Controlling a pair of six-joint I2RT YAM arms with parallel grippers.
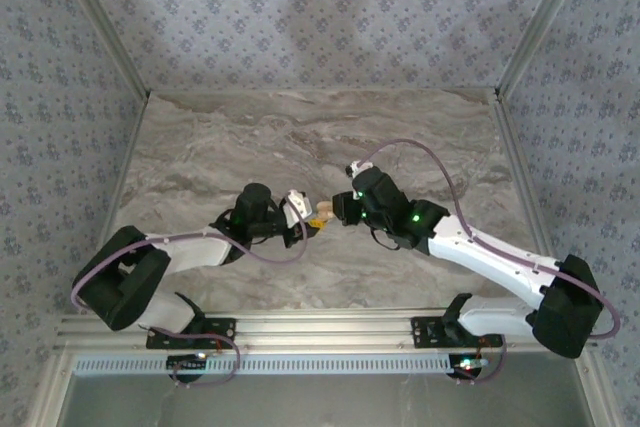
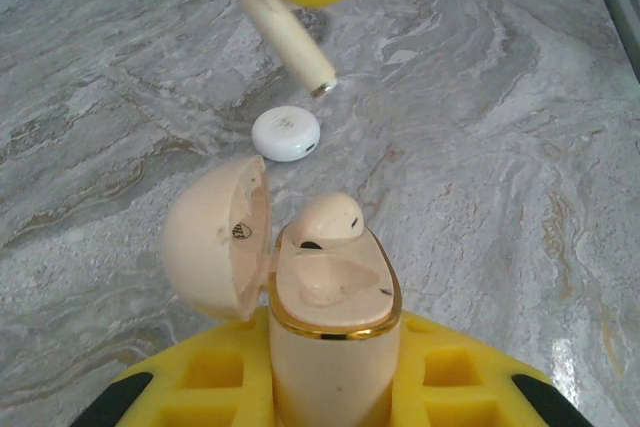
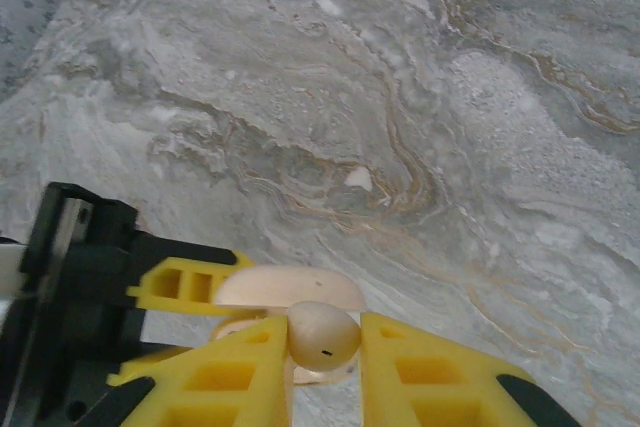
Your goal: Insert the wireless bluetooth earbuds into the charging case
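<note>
**Marble Desk: Second Earbud Held Over the Open Case**

Grey-veined marble forms the desk, which is enclosed on three sides by walls of blue-grey floral-patterned paper. Both arms reach inward from the near edge. In the top view their tools face each other near the desk's centre.

1. Left tool. The yellow fingers are pressed against both sides of the cream plastic charging case with a gold rim and clamp it with the opening facing up toward the wrist camera. The domed lid is swung open to the left in the left wrist view. Whether the case base touches the desk cannot be told.

2. Case contents. The first cream plastic earbud sits in the farther pocket with its rounded body standing above the rim. The nearer pocket is a bare moulded hollow.

3. Right tool. The yellow fingers pinch the second cream plastic earbud by its rounded body. In the left wrist view the stem of this earbud slants down from the right tool toward the case. Its metallic tip is apart from the case and lid, above and beyond them.

4. Other items. A white round plastic disc lies flat on the desk just beyond the open lid, apart from the case and below the hanging stem in that view.
</note>
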